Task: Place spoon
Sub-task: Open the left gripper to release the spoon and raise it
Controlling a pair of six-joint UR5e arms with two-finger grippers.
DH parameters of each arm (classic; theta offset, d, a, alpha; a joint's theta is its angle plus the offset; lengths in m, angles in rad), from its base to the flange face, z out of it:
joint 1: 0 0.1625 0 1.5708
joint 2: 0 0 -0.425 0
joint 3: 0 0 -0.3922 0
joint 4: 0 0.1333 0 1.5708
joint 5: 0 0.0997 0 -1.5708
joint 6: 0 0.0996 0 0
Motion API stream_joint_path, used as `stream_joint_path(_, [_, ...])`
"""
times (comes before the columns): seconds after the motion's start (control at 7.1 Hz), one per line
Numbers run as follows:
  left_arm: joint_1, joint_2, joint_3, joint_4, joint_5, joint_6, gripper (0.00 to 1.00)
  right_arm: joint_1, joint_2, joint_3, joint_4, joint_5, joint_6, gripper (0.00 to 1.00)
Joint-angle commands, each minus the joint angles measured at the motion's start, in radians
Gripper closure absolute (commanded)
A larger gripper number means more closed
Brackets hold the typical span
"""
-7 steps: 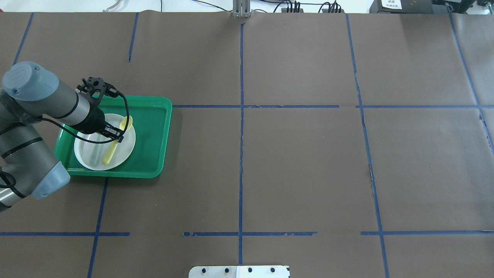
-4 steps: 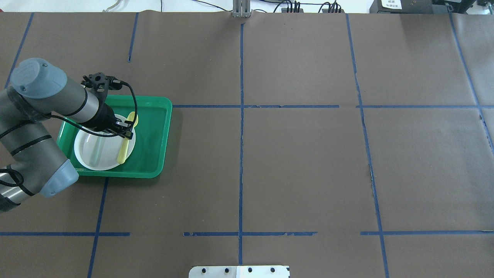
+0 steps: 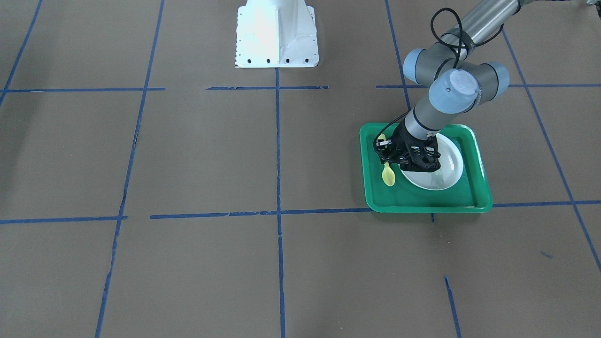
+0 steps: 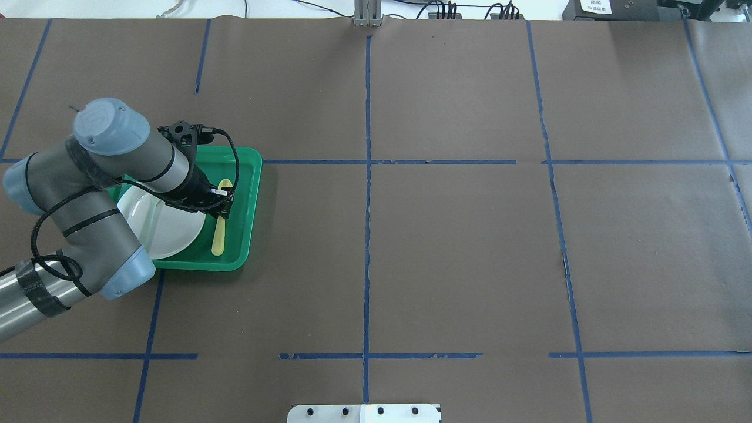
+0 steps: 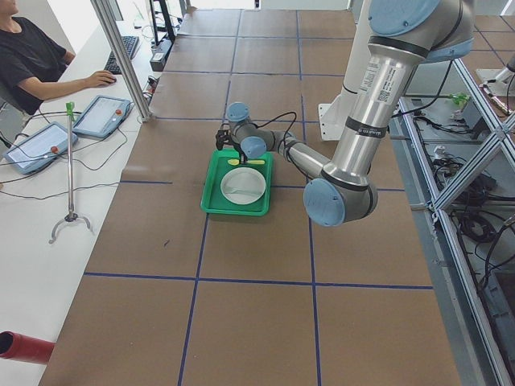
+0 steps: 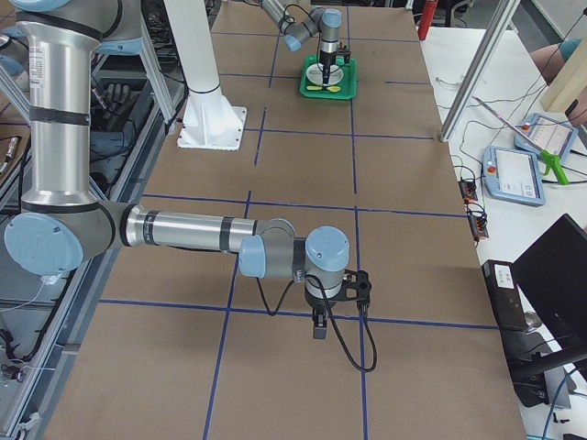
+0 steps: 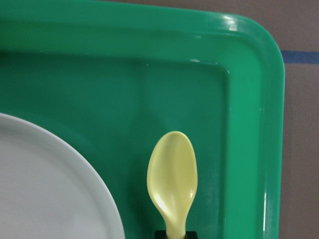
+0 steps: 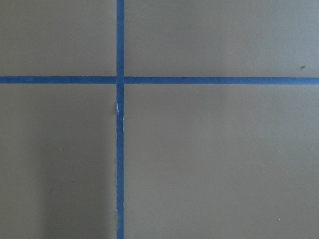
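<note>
The pale yellow spoon point(image 4: 218, 235) is gripped at mid-handle by my left gripper point(image 4: 222, 202), which is shut on it. It sits over the bare floor of the green tray point(image 4: 251, 194), just right of the white plate point(image 4: 170, 232). Its bowl points away from the robot and its handle toward it. In the front-facing view the spoon's bowl point(image 3: 388, 176) shows left of the plate point(image 3: 446, 174), below the gripper point(image 3: 382, 149). The left wrist view shows the bowl point(image 7: 172, 174) over the tray floor point(image 7: 99, 94), beside the plate rim point(image 7: 60, 149). My right gripper point(image 6: 318, 325) shows only in the exterior right view; I cannot tell whether it is open or shut.
A pale fork point(image 3: 450, 162) lies on the plate, mostly under my left arm. The tray has a raised rim point(image 3: 422, 205). Brown paper with blue tape lines point(image 4: 367, 235) covers the table. The robot's white base plate point(image 3: 276, 33) stands mid-table.
My left gripper has carried the spoon to the right, from over the plate to over the tray floor beside it. The arm now covers more of the plate.
</note>
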Motion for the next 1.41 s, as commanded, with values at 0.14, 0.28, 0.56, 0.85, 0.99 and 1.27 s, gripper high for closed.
stream_joint_path(0.14, [0.001, -0.001, 0.013, -0.004, 0.0, 0.003, 0.66, 0.0, 0.0, 0.0, -0.001, 0.0, 0.0, 0.0])
stream_joint_path(0.28, [-0.002, -0.001, 0.008, -0.005, 0.003, 0.005, 0.43, 0.0, 0.0, 0.0, -0.001, 0.0, 0.0, 0.0])
stream_joint_path(0.56, [-0.037, -0.002, -0.013, -0.004, 0.051, 0.023, 0.25, 0.0, 0.0, 0.0, -0.001, 0.0, 0.0, 0.0])
stream_joint_path(0.85, [-0.167, 0.011, -0.084, 0.071, 0.034, 0.132, 0.25, 0.0, 0.0, 0.0, 0.0, 0.0, 0.0, 0.0])
stream_joint_path(0.99, [-0.26, 0.015, -0.117, 0.173, 0.014, 0.26, 0.26, 0.0, 0.0, 0.0, -0.001, 0.0, 0.0, 0.0])
stream_joint_path(1.27, [-0.489, 0.077, -0.127, 0.315, -0.137, 0.571, 0.25, 0.0, 0.0, 0.0, 0.0, -0.001, 0.0, 0.0])
